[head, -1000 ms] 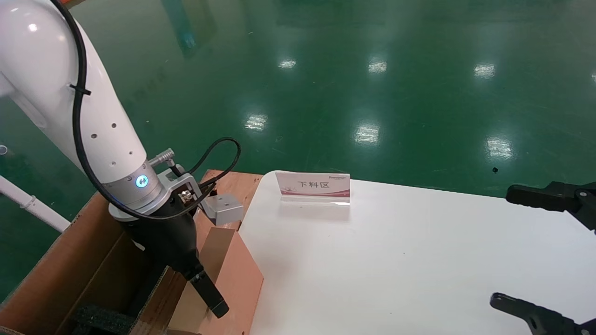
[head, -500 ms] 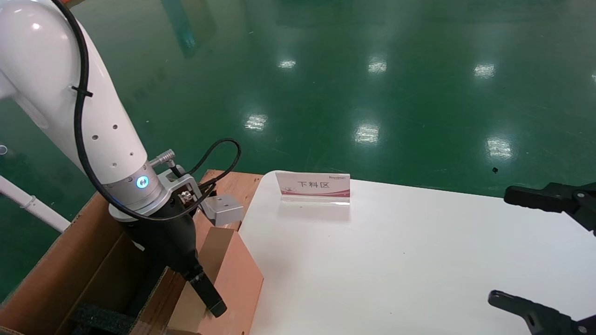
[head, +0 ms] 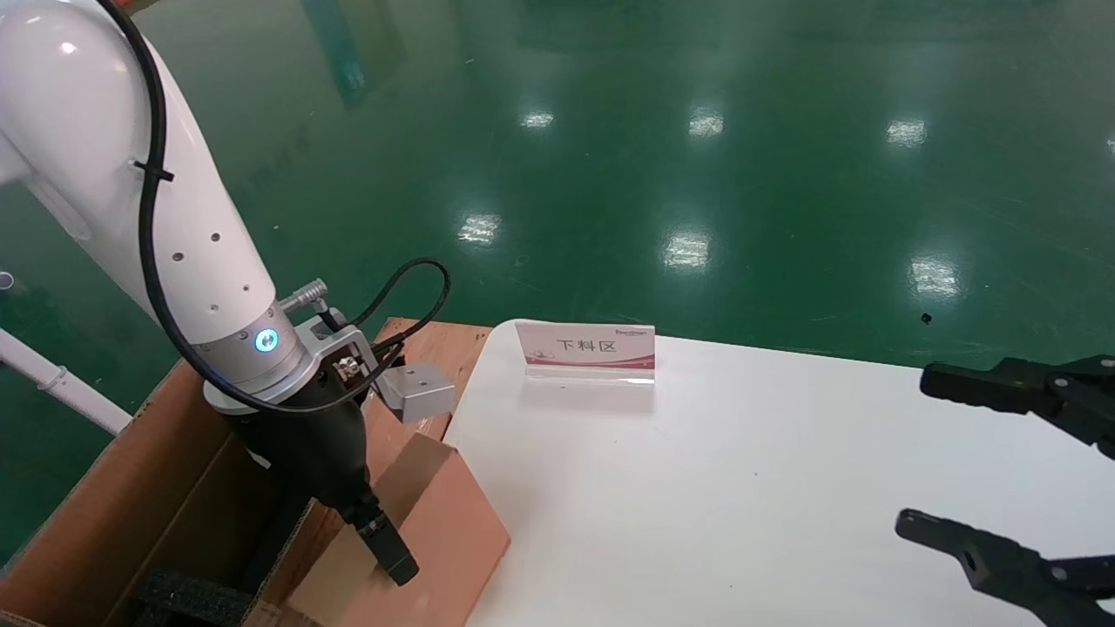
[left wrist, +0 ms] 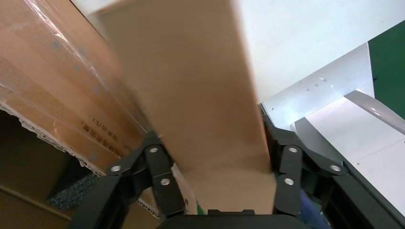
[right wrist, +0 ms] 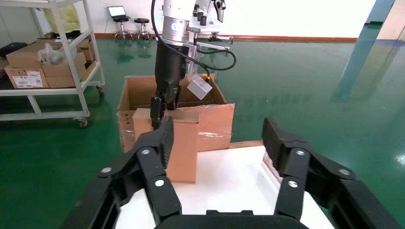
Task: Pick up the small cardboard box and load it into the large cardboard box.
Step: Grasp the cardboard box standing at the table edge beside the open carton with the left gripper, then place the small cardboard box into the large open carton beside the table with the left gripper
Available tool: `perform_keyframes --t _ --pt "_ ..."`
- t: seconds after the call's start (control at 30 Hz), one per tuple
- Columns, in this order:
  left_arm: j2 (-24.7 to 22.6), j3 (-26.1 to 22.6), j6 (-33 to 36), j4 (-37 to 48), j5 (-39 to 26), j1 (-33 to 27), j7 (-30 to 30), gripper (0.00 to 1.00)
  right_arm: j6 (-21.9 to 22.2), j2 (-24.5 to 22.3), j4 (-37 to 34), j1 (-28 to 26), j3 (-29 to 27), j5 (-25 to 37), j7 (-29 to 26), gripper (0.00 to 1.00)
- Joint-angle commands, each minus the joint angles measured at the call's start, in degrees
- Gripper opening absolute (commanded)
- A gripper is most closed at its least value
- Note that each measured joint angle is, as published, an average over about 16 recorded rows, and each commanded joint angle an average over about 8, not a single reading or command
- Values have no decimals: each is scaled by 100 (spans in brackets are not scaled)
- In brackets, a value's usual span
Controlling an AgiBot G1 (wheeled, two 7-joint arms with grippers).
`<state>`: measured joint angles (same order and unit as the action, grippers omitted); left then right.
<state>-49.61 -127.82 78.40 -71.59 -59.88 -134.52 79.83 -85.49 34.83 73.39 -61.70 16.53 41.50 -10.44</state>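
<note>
The left gripper [left wrist: 210, 157] pinches the one small cardboard box [head: 418, 531], tilted at the white table [head: 740, 488] edge beside the one large cardboard box [head: 113, 505]. The right gripper [head: 967, 461] hovers spread above the table, near one sign [head: 585, 348].

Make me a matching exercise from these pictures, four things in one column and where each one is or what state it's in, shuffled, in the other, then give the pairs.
Things
1. slim brown small cardboard box
2. deep brown large cardboard box
3. left tool
4. right tool

Places or states
A. open, holding nothing, above the white table
B. on the floor beside the table, flaps open
C. clamped between black fingers, tilted at the table's edge
D. shut on the slim box

Pairs: 1-C, 2-B, 3-D, 4-A
</note>
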Motion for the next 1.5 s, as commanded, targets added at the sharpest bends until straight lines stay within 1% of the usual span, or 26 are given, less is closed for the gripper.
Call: perform_keyframes --t 0.03,0.27,0.4,0.67,0.8,0.93,1.03,1.07,1.17,1.3,1.33,1.5 --pt "-1 -1 -2 -1 -3 -2 2 0 0 0 0 0 0 0 0 0" --pt "-8 14 -5 16 -9 -45 8 0 0 0 -1 0 0 0 0 0" --pt "-55 95 42 109 -40 -310 20 0 -1 0 -2 -1 1 -1 1 0" --pt "-236 407 316 482 -221 -1451 -33 0 -1 0 -4 -3 4 -2 3 0" --pt "-353 526 584 761 -359 -2078 -122 0 -1 -1 -5 -3 6 -3 4 0" --pt "-443 552 962 1100 -486 -2649 -205 0 0 -1 -5 -4 7 -4 5 0" --pt "-487 457 1177 1318 -587 -2974 -237 0 0 -2 -5 -4 8 -5 5 0" --pt "-501 399 1227 1371 -616 -3060 -237 0 0 -2 -5 -4 9 -5 5 6" --pt "-531 124 1403 1441 -634 -3333 -202 0 1 -2 -5 -4 10 -6 6 43" --pt "-549 -481 1594 1372 -498 -3656 -121 0 1 -3 -5 -5 11 -7 7 93" --pt "-546 -657 1632 1351 -444 -3727 -106 0 1 -3 -5 -5 12 -7 7 100" --pt "-509 -1512 1639 1346 -167 -3864 -99 0 2 -4 -5 -5 13 -8 8 100"
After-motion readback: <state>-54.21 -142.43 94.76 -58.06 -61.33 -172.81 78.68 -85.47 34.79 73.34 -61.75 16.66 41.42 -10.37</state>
